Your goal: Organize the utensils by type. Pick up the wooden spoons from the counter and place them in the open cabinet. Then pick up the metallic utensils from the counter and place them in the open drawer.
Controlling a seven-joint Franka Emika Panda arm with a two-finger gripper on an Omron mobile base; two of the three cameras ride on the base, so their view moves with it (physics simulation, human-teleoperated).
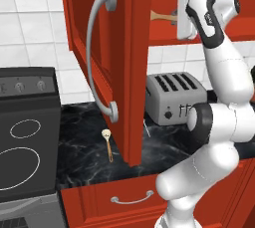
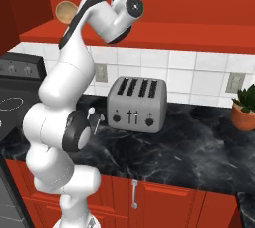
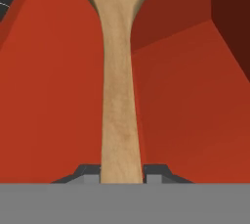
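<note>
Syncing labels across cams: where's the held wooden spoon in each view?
Left base view: wooden spoon upper centre-right, inside the cabinet, poking left from the end effector.
Right base view: spoon bowl top left, behind the arm.
Hand view: spoon runs up the centre.
Shared landmark: toaster.

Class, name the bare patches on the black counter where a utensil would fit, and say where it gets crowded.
On the counter, bare marble lies between toaster and potted plant, and along the front edge. Left of the open cabinet door, a wooden spoon lies beside the stove; that strip is tighter.
</note>
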